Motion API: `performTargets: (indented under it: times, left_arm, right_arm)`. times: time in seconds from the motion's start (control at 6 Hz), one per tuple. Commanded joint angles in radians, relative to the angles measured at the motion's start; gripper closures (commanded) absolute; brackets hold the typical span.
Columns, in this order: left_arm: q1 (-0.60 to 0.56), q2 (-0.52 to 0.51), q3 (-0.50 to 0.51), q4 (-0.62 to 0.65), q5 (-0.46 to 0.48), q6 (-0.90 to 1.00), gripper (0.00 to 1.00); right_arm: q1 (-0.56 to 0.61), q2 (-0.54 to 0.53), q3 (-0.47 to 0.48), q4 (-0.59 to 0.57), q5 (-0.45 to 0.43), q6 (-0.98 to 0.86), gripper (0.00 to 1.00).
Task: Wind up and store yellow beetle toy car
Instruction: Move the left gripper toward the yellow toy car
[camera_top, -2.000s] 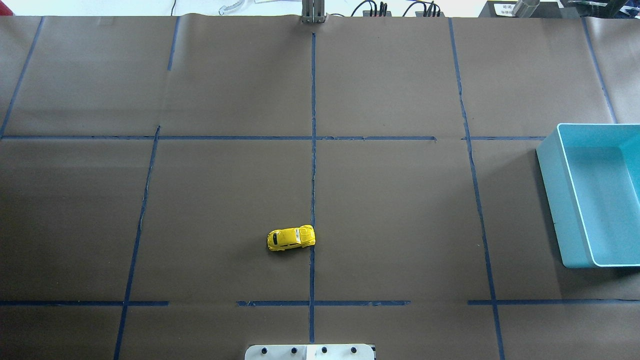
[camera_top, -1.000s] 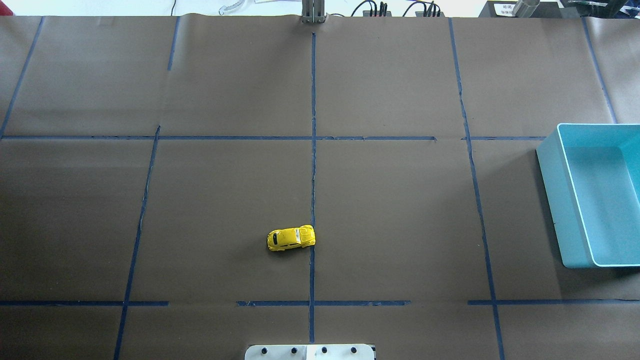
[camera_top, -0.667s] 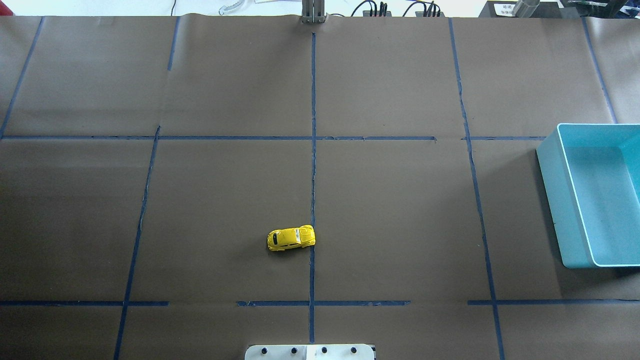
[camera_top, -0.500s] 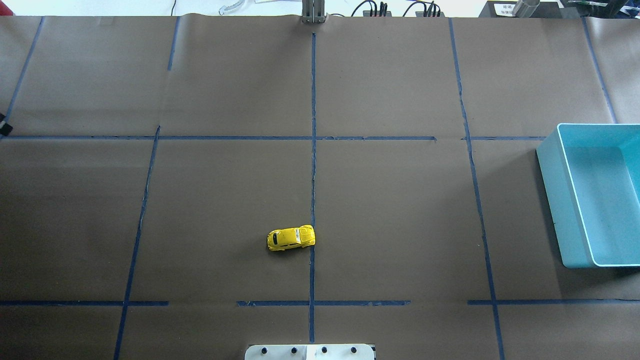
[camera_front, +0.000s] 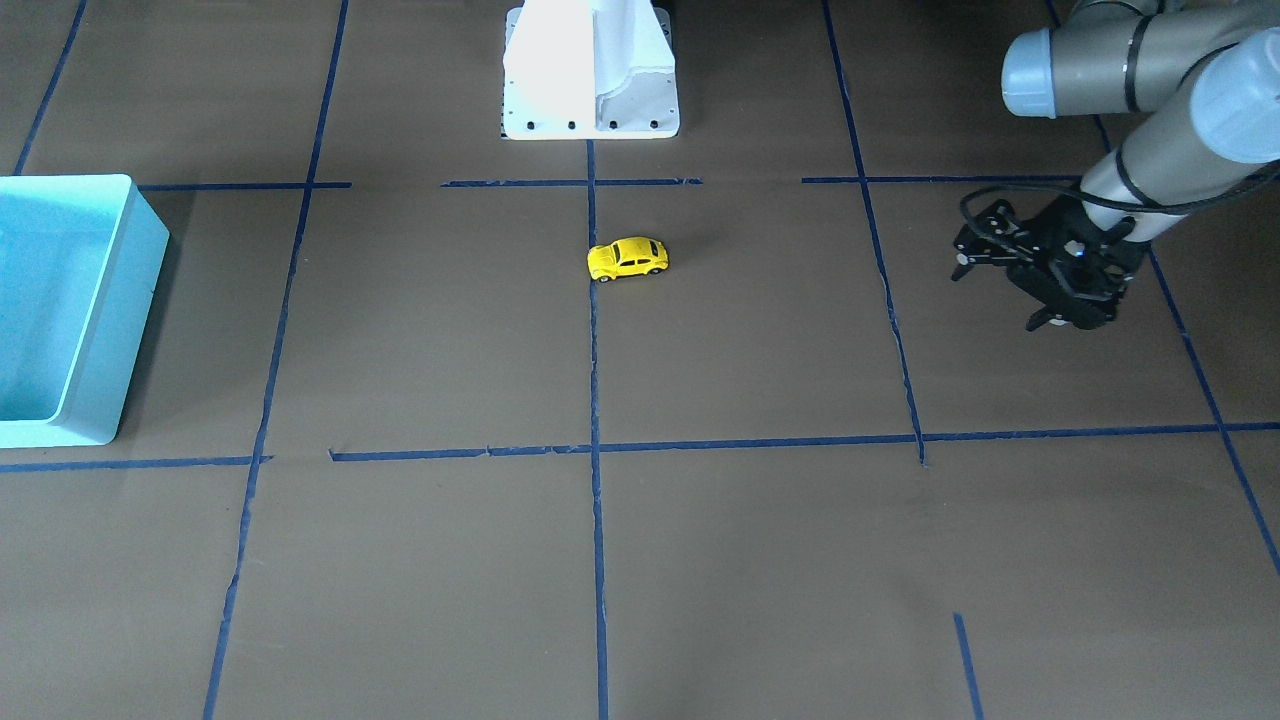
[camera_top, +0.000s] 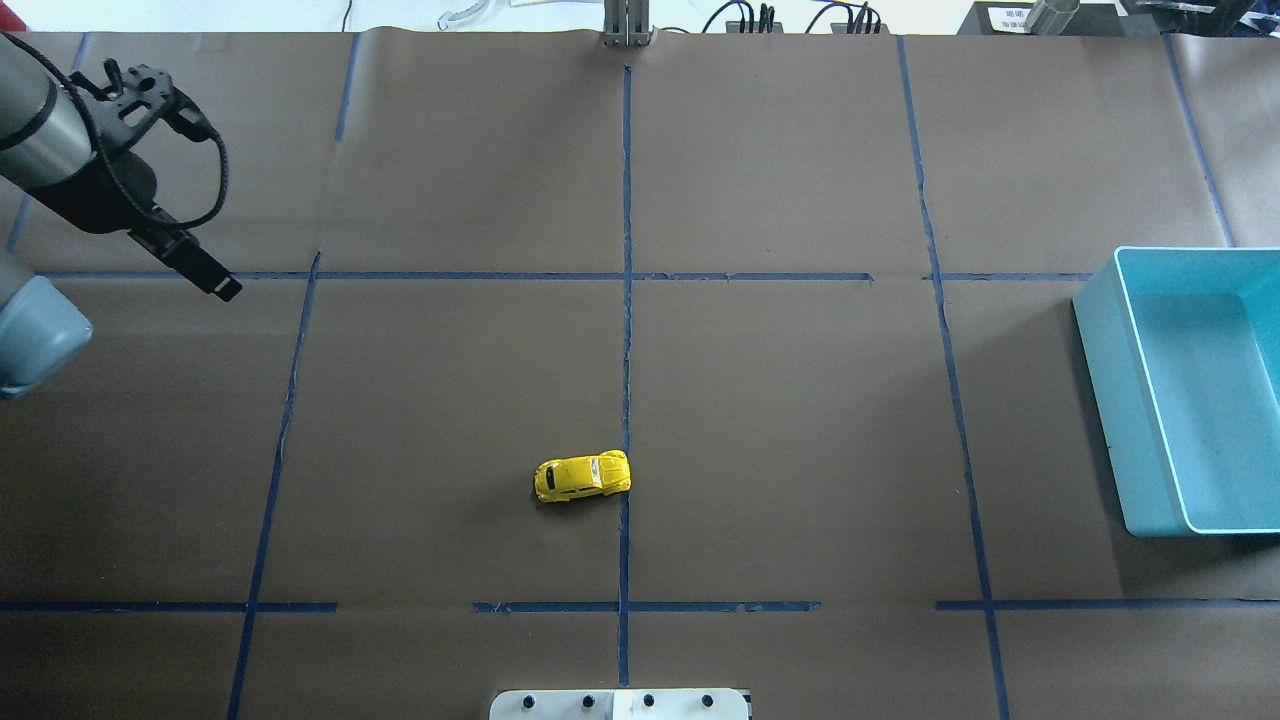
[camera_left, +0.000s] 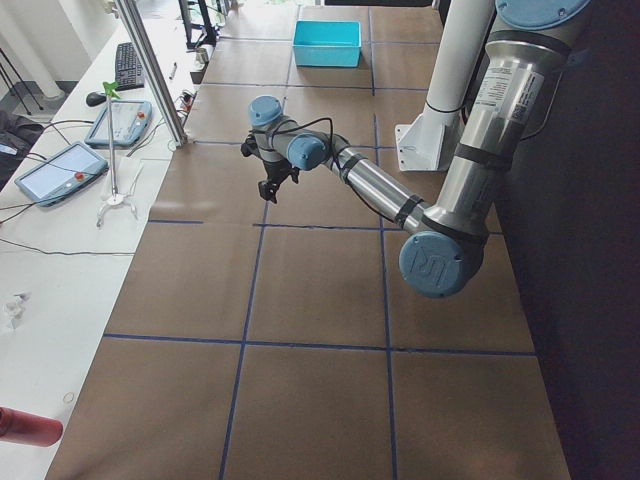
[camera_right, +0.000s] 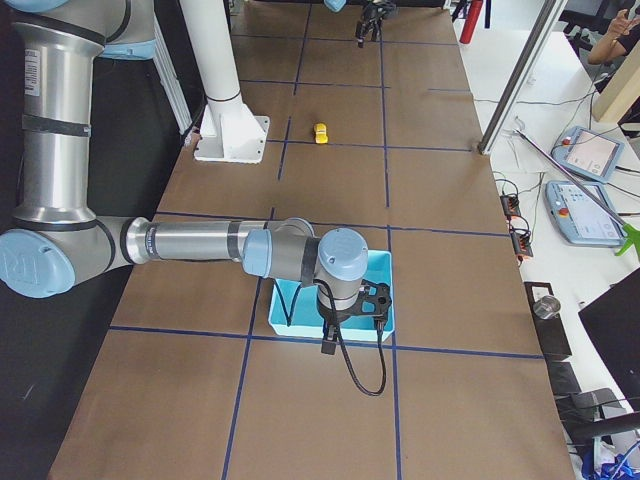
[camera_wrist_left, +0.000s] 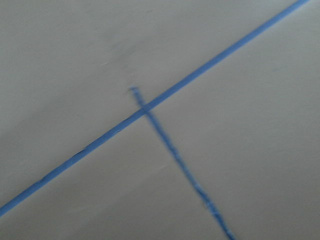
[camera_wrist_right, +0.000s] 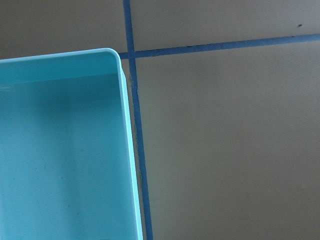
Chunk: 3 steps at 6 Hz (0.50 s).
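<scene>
The yellow beetle toy car (camera_top: 582, 476) stands on its wheels on the brown table just left of the centre tape line, and also shows in the front view (camera_front: 627, 259). My left gripper (camera_top: 222, 288) hangs over the far left of the table, well away from the car; it is open. It shows at the right in the front view (camera_front: 1040, 322). My right gripper (camera_right: 335, 335) hovers at the near edge of the light blue bin (camera_top: 1110, 400); it shows only in the right side view, and it is open.
The bin (camera_front: 110, 310) is empty and stands at the table's right edge; its rim (camera_wrist_right: 127, 150) shows in the left part of the right wrist view. The robot's white base (camera_front: 590, 70) stands behind the car. Blue tape lines (camera_wrist_left: 150, 107) cross the brown paper.
My left arm has come into the overhead view from the left edge and now reaches over the far left squares. The car and the bin have not moved.
</scene>
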Motion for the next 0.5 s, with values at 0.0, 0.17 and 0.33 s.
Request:
performTargets:
  times: [0.0,0.17,0.33]
  left_arm:
    - [0.12,-0.113,-0.004,-0.006,0.01,0.004,0.0]
    - [0.228,-0.165,-0.026,-0.01,0.031,0.006,0.0]
    - [0.333,-0.18,-0.052,-0.028,0.142,0.006,0.0]
  right_arm:
    - [0.0,0.001,0.0,0.0,0.027,-0.001,0.0]
    - [0.0,0.001,-0.001,0.0,0.028,0.0,0.0]
    - [0.0,0.0,-0.004,0.0,0.028,-0.001,0.0]
